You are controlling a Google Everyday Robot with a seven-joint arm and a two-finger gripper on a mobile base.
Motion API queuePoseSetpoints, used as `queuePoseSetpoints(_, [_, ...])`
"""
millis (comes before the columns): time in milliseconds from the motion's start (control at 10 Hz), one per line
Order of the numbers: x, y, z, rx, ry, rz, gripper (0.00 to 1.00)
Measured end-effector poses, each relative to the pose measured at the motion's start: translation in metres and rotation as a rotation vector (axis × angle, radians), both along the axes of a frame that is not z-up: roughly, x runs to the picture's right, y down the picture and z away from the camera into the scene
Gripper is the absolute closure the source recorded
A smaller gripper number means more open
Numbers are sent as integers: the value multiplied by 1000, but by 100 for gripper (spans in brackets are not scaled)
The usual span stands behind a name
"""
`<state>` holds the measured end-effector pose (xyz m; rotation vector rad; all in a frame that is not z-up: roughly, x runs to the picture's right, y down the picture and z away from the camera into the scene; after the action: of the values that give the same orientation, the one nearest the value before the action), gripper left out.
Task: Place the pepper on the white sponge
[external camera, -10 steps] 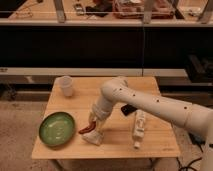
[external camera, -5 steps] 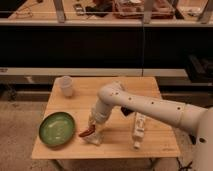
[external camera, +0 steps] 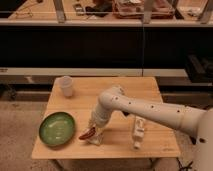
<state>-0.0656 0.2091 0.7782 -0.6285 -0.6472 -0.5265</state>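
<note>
The dark reddish-brown pepper [external camera: 88, 133] hangs just over the near left end of the white sponge [external camera: 96, 139], which lies on the wooden table [external camera: 115, 90] right of the green plate. My gripper [external camera: 93, 128] reaches down from the white arm and sits right over the sponge, at the pepper. The pepper's tip points left toward the plate. I cannot make out whether the pepper touches the sponge. The gripper covers much of the sponge.
A green plate [external camera: 57, 128] lies at the table's near left. A white cup [external camera: 66, 85] stands at the far left. A long white bottle [external camera: 137, 132] lies right of the sponge. A dark shelf unit stands behind the table.
The arm has lowered a little and brought the pepper down closer over the sponge. The other things have not moved.
</note>
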Motion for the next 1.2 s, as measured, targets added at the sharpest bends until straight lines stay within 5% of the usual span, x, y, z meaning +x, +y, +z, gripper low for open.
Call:
queuePoseSetpoints(300, [-1, 10, 1, -1, -2, -8, 96])
queuePoseSetpoints(1000, [8, 10, 4, -30, 18, 50, 26])
queuePoseSetpoints(1200, [11, 11, 5, -31, 24, 50, 20])
